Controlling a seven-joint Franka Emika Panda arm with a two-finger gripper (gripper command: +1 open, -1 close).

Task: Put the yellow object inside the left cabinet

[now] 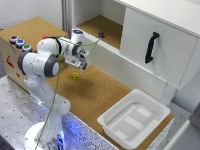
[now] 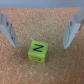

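Observation:
The yellow object [image 1: 75, 75] is a small yellow-green cube lying on the cork tabletop [image 1: 100, 95]; in the wrist view [image 2: 38, 51] it shows a dark mark on its upper face. My gripper [image 1: 81, 66] hangs just above and beside it, open and empty. In the wrist view the two fingers [image 2: 7, 31] stand wide apart on either side of the cube, not touching it. The left cabinet [image 1: 102, 27] is the open white-walled compartment with a cork floor at the back, and a tiny dark purple object [image 1: 101, 34] sits inside it.
A compartment with a white door and black handle [image 1: 151, 47] is at the exterior view's right. A shallow white tub [image 1: 132, 119] stands at the front right. A box with coloured buttons [image 1: 19, 43] is at the left.

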